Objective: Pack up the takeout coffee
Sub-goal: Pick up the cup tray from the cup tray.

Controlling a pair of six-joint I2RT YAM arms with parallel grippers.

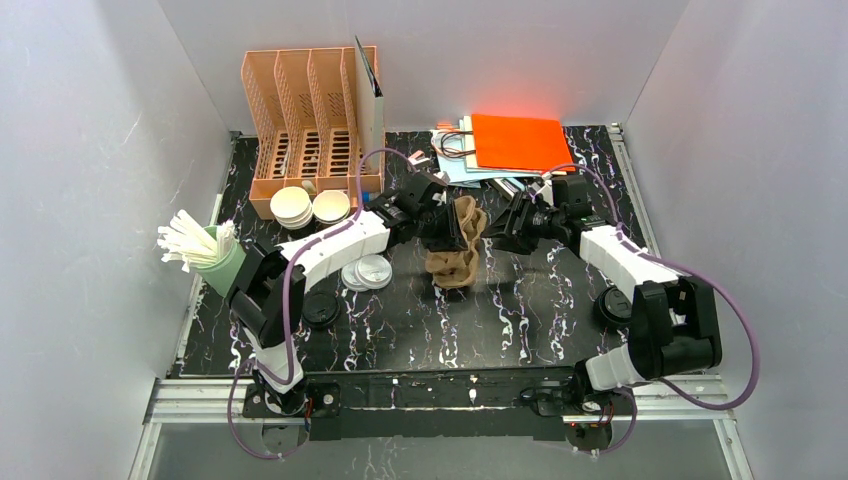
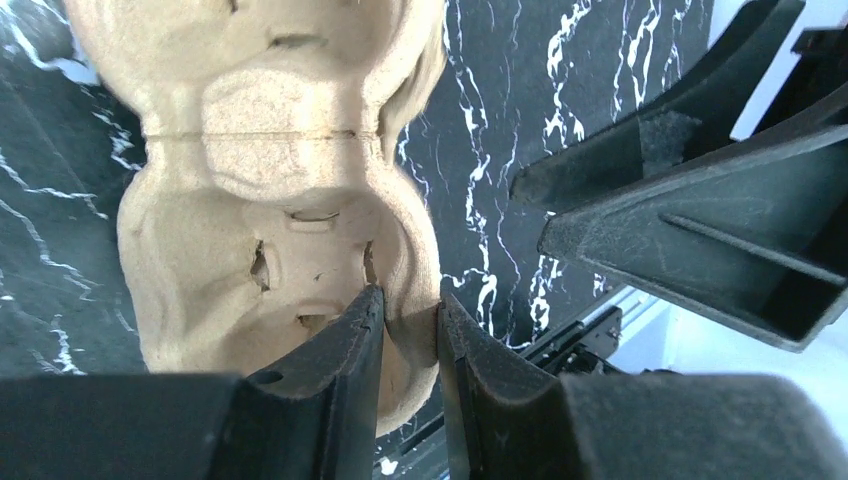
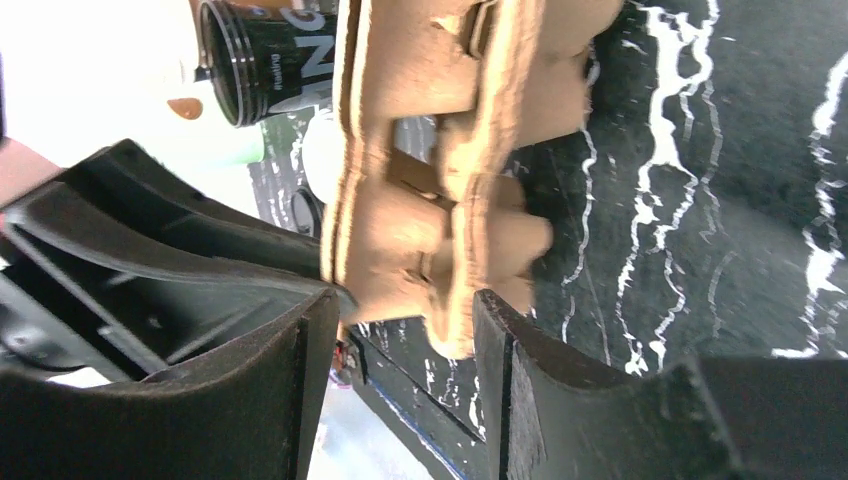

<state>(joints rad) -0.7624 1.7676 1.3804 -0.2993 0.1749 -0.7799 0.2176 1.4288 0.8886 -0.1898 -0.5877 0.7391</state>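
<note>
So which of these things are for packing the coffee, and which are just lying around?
For the job:
- cardboard cup carrier, pinched by the left gripper
- paper cups
- round lids
- probably the paper bags

Just lying about, as far as I can tell:
- orange rack
- straws in the green holder
- black cup

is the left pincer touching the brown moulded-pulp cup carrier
Touching. The left wrist view shows the left pincer closed on the brown moulded-pulp cup carrier, with both fingers pressed against its thin rim.
</note>
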